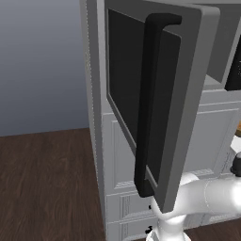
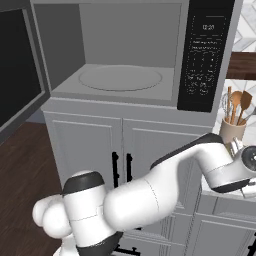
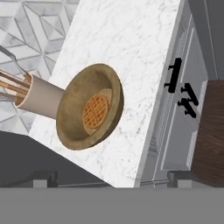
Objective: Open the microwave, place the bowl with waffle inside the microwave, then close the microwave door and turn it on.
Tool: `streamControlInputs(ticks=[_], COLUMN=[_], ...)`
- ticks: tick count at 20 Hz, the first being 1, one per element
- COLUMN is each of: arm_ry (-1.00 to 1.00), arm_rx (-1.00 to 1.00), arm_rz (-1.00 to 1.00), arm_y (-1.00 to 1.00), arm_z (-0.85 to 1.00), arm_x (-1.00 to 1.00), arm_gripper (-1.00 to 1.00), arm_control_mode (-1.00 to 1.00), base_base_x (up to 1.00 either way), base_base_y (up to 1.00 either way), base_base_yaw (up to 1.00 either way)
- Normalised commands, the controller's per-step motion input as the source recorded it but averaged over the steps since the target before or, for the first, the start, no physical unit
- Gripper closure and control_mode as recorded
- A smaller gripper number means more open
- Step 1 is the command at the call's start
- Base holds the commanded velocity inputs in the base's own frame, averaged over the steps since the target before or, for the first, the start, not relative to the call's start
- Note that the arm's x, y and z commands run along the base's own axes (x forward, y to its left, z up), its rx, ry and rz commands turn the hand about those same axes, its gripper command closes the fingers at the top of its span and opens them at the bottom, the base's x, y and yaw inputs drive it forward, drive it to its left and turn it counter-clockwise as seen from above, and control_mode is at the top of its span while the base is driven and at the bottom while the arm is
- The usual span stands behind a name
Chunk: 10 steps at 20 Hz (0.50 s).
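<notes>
Microwave door [image 1: 162,94] is swung wide open, so I'm on the bowl pickup now. Gripper [image 3: 111,181] hangs over the marble counter [image 3: 144,57], jaws spread wide, holding nothing. The brown bowl [image 3: 89,106] with the waffle [image 3: 95,109] sits beside the utensil holder [image 3: 39,97]. Next I'd drop down and pinch the rim.

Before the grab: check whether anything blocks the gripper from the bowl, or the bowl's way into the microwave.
Nothing visible does. The bowl with its waffle lies uncovered below the open gripper. The microwave door is swung open, and the microwave is empty inside.
</notes>
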Motion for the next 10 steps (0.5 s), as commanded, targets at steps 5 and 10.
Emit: streamControlInputs(ticks=[5, 10], arm_ry=[0.00, 0.00], arm_rx=[0.00, 0.00], arm_rz=[0.00, 0.00], arm_y=[0.00, 0.00], arm_z=[-0.28, -0.39], arm_x=[0.00, 0.00], arm_gripper=[-1.00, -1.00], arm_control_mode=[-1.00, -1.00], base_base_x=[0.00, 0.00], base_base_y=[0.00, 0.00], base_base_yaw=[0.00, 0.00])
